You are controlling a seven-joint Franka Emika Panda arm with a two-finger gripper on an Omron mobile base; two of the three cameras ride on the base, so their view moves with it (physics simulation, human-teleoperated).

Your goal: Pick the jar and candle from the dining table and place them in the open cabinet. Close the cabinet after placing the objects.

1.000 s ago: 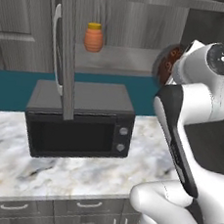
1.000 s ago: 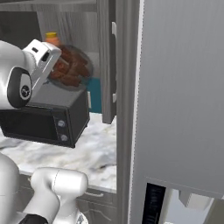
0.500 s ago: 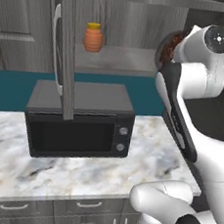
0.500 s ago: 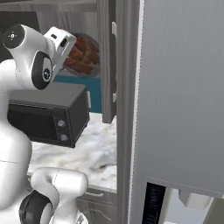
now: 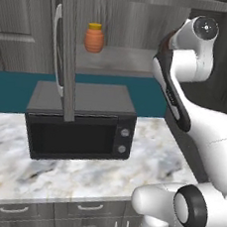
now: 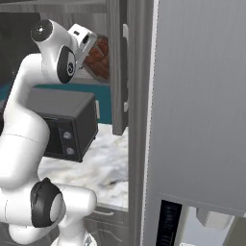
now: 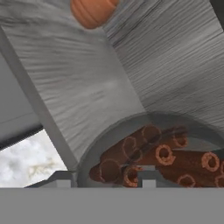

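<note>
The jar point(image 6: 102, 56), clear glass packed with reddish-brown sticks, is inside the open cabinet point(image 5: 116, 61) at shelf height. My gripper point(image 6: 95, 50) reaches in from the right with the jar between its fingers. In the hand view the jar point(image 7: 153, 157) lies low and close over the grey shelf point(image 7: 87, 87), at the gripper point(image 7: 106, 183). The cabinet door point(image 5: 63, 45) stands open edge-on with its silver bar handle point(image 5: 55, 44). The candle and the dining table are out of view.
A small orange bottle point(image 5: 94, 37) stands on the same shelf, left of the jar, and also shows in the hand view as the orange bottle point(image 7: 92, 11). A black microwave point(image 5: 79, 121) sits on the marble counter point(image 5: 78, 176) below. A tall grey panel point(image 6: 202, 96) rises at the right.
The arm has straightened upward and pushed forward. It has carried the jar further into the cabinet toward the shelf. The bottle, door and microwave have stayed put.
</note>
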